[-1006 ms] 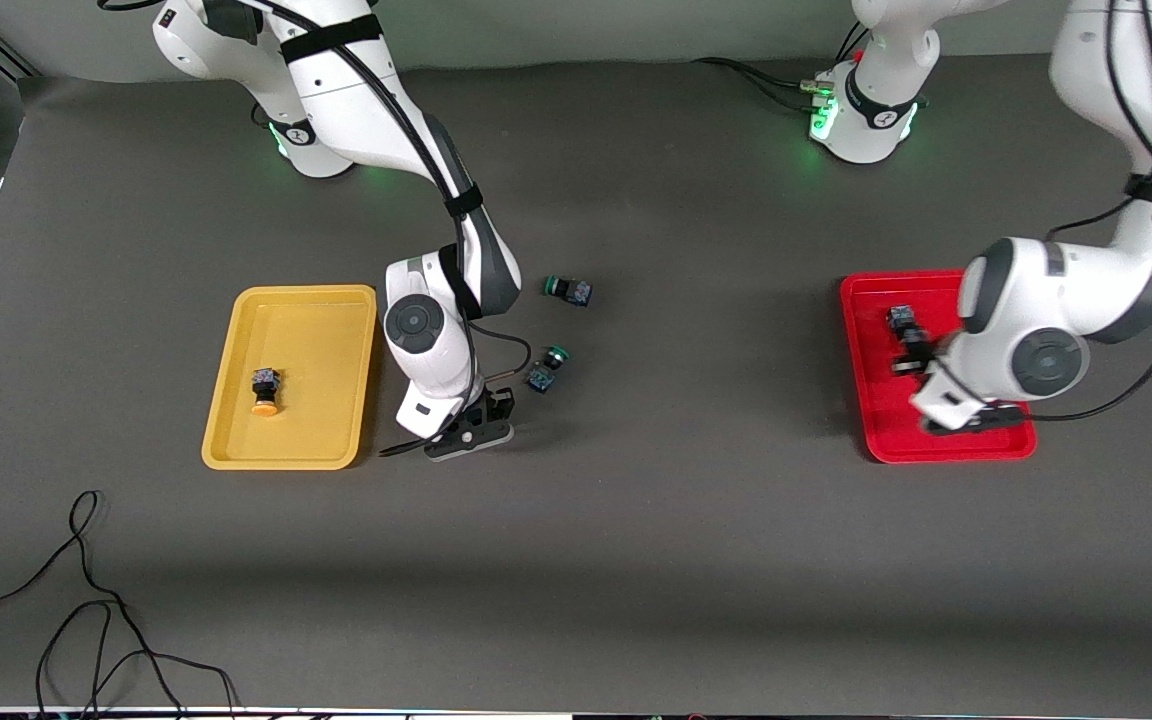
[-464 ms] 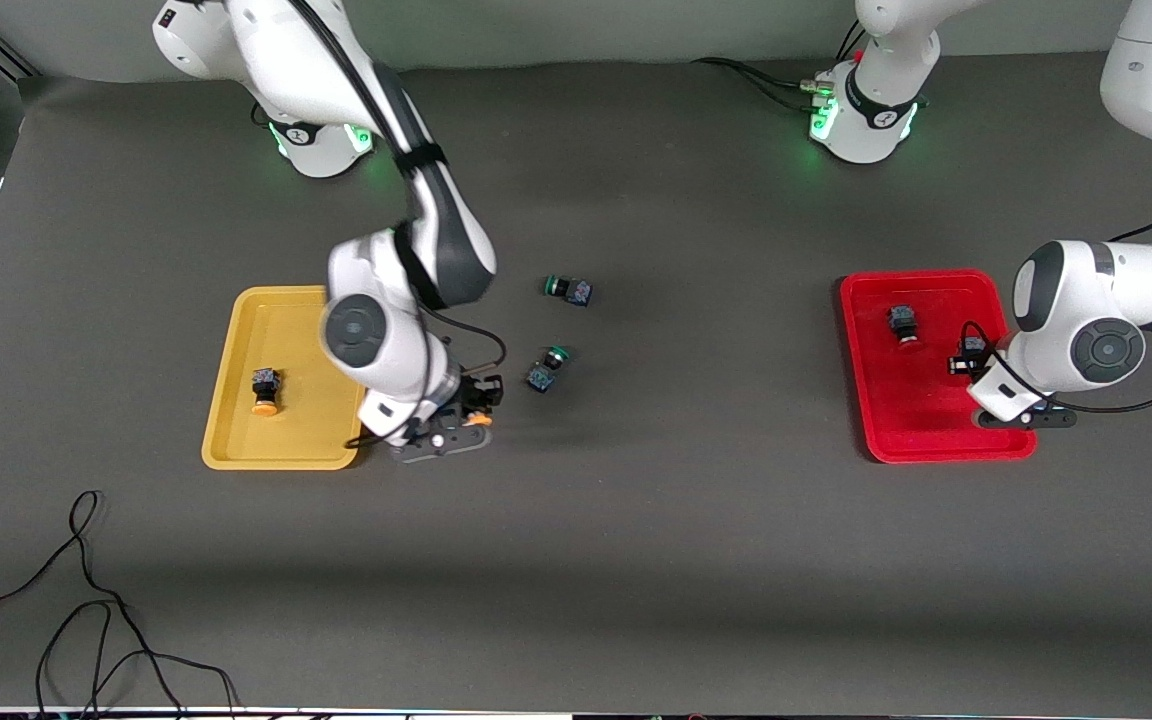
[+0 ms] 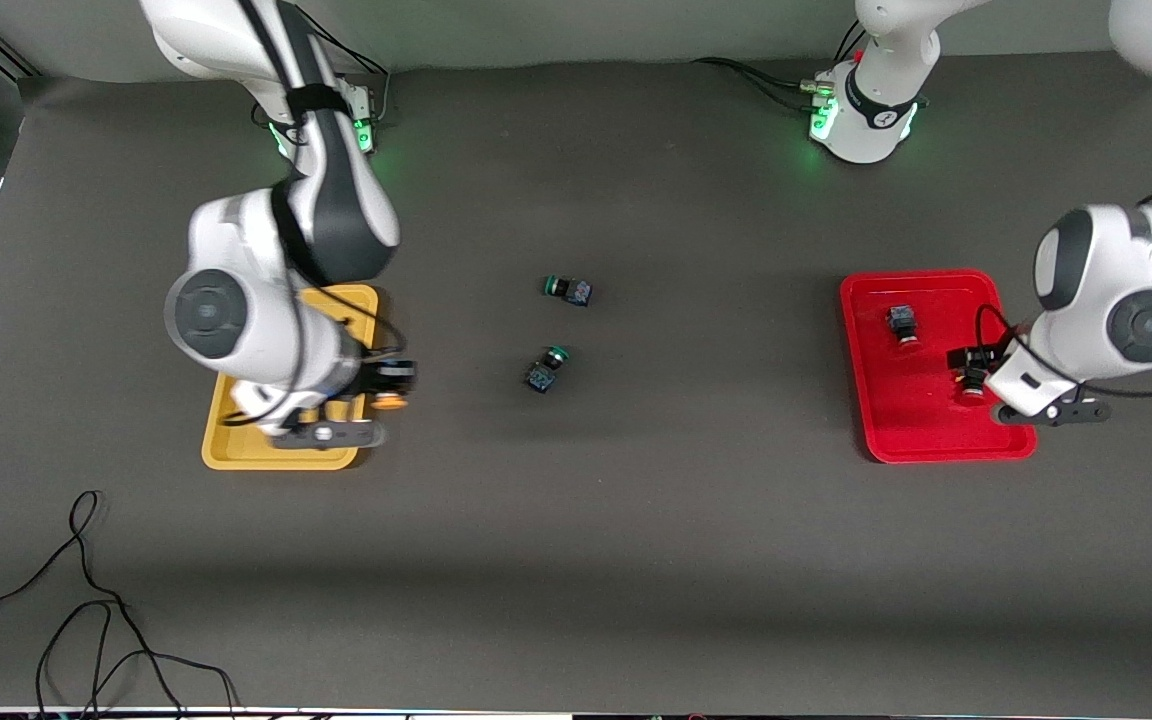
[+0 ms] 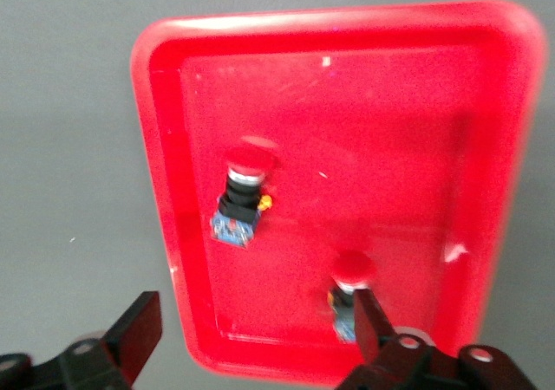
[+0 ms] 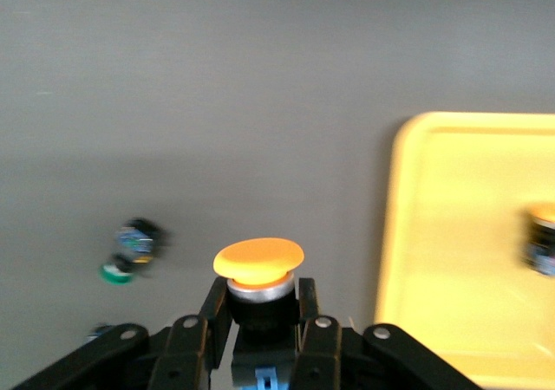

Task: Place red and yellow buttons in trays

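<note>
Lowest among the things in the front view, at the left, your right claw point(image 3: 376, 390) hangs over the inner edge of the yellow tray point(image 3: 236, 452), its fingers pinching an orange-capped button point(image 3: 389, 401); the right wrist view shows the cap standing up between them, with the tray rim just to one side. That one is carried but not yet set down, so I judge it the step in hand.

At about the same height, on the right of the front view, the red tray point(image 3: 921, 445) already holds two red-capped buttons: one point(image 3: 972, 385) beside your left claw point(image 3: 1036, 405), the other point(image 3: 902, 325) higher up in the tray. The left claw is spread wide and holds nothing, so the red half looks done and that arm is lifting away.

Another orange-capped button point(image 5: 542, 238) lies in the yellow tray, seen only from the right wrist; the arm hides it from the front.

Farther up, mid-frame on the bare counter point(image 3: 636, 520), two green-capped buttons point(image 3: 543, 368) point(image 3: 568, 290) lie apart from both trays; they are no part of your job.
</note>
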### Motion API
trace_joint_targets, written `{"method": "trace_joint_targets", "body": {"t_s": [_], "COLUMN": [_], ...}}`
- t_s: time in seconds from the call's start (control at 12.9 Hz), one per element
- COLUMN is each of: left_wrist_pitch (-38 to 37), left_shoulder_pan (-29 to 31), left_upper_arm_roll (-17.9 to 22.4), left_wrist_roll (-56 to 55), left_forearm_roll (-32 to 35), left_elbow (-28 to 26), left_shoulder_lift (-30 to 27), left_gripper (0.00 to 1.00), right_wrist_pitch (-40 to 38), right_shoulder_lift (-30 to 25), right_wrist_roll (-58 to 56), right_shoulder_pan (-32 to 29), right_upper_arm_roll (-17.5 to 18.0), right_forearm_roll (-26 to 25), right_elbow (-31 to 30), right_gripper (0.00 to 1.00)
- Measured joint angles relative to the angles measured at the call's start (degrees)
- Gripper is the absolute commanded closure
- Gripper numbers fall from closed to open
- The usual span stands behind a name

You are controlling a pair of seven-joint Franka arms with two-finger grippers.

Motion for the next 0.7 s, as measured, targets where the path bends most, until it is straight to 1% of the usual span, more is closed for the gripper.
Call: {"method": "trace_joint_targets", "body": {"t_s": [0.15, 0.23, 0.39, 0.54, 0.7], "left_wrist_pitch": [-6.36, -10.05, -14.54, -15.0, -14.81], "left_shoulder_pan": [-0.07, -0.14, -0.57, -0.73, -0.82], "left_upper_arm_roll": [-1.85, -2.45, -2.78, -2.81, -2.82], "left_wrist_roll": [0.0, 0.19, 1.11, 1.48, 1.71], "left_forearm_roll": [-2.91, -5.16, -8.25, -11.06, -12.82], "left_elbow": [1.05, 2.4, 4.94, 5.27, 5.58], "left_shoulder_lift": [-5.3, -7.72, -12.52, -16.46, -17.64], "left_gripper": [0.0, 0.0, 0.0, 0.0, 0.0], "right_wrist_pitch": [0.95, 2.98, 11.1, 20.78, 27.5], "right_shoulder_lift": [-3.62, -5.1, -6.64, -6.62, -5.79], "right_wrist_roll": [-3.47, -7.0, -14.85, -18.8, -19.61], "right_shoulder_pan": [-0.19, -0.28, -0.74, -1.29, -0.81], "right_upper_arm_roll": [-3.28, -5.24, -8.49, -8.8, -7.78], "right_forearm_roll": [-1.45, -1.71, -1.77, -1.54, -0.04], "right_elbow": [-6.22, -9.89, -18.56, -26.79, -32.33], "right_gripper": [0.88, 0.88, 0.88, 0.88, 0.88]}}
